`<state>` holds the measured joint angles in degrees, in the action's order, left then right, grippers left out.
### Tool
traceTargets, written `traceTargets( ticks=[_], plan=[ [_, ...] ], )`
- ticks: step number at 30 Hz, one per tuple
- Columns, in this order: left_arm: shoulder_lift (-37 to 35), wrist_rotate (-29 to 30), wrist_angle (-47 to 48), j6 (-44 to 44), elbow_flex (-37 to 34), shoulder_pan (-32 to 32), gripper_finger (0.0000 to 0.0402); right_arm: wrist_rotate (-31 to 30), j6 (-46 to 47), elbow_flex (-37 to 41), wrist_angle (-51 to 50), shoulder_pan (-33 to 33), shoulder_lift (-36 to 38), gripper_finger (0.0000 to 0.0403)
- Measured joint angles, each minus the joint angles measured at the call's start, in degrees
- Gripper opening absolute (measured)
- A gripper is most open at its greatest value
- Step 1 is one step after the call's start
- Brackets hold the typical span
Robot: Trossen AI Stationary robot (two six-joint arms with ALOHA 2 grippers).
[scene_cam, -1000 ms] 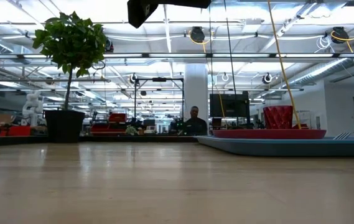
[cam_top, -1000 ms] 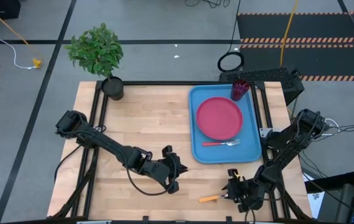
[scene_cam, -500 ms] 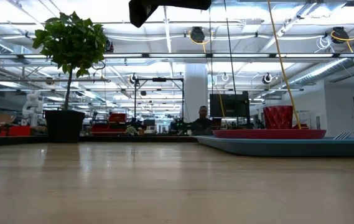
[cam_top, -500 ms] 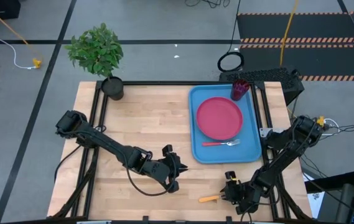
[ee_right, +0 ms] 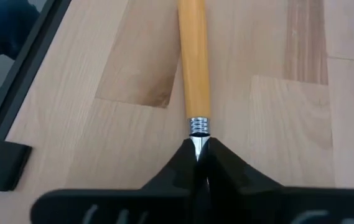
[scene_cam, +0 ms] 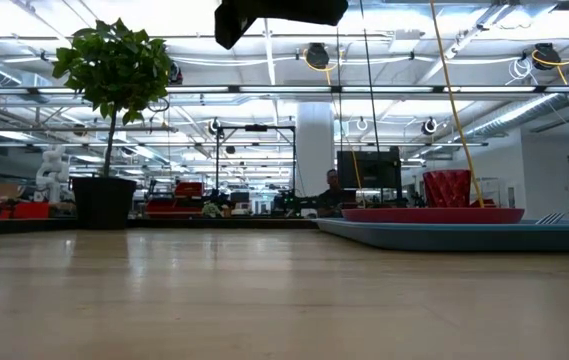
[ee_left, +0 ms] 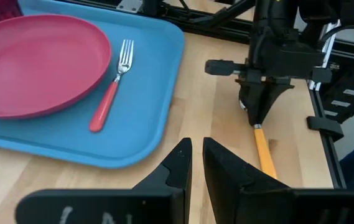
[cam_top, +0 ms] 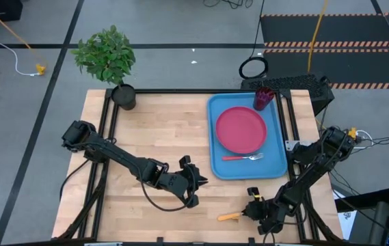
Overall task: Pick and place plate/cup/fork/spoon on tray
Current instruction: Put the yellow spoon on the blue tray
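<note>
Right claw low near front table edge (cam_top: 180,240).

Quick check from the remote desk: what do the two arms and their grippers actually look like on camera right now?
Both arms are dark, near-black jointed links with black cables looping alongside. The left gripper and right gripper each end in two matte black wedge-shaped fingers tapering to narrow tips. The left gripper's body carries faint pale scrawled markings, seen in its wrist view.

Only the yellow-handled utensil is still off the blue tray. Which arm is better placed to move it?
Right: the right gripper is already shut on the yellow-handled utensil; the left gripper sits apart, holding nothing.
</note>
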<state>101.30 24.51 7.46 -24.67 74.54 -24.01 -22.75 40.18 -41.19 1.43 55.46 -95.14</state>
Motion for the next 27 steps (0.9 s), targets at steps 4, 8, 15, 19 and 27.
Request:
traceTargets(
  ticks=[4, 8, 15, 19, 27],
  plan=[
    [0.0, 0.0, 0.0, 0.0, 0.0, 0.0, 0.0040, 0.8, 0.5, 0.1, -0.9, 0.0, 1.9, 0.0015],
    [0.0, 0.0, 0.0, 0.0, 0.0, 0.0, 0.0040, 0.6, -2.7, 0.2, -1.9, 0.0, 5.3, 0.0006],
    [0.0, -0.1, 0.6, 0.5, 0.0, 0.0, 0.0040, -4.0, -5.8, 0.1, -8.2, -0.3, 12.0, 0.0005],
    [0.0, -0.1, 1.1, 1.0, 0.0, 0.0, 0.0040, -6.3, -6.7, 0.1, -12.0, -1.2, 15.3, 0.0006],
    [0.0, -0.1, 1.2, 1.7, 0.0, 0.3, 0.0040, -10.3, -9.6, 0.1, -21.0, -4.7, 19.2, 0.0006]
  ],
)
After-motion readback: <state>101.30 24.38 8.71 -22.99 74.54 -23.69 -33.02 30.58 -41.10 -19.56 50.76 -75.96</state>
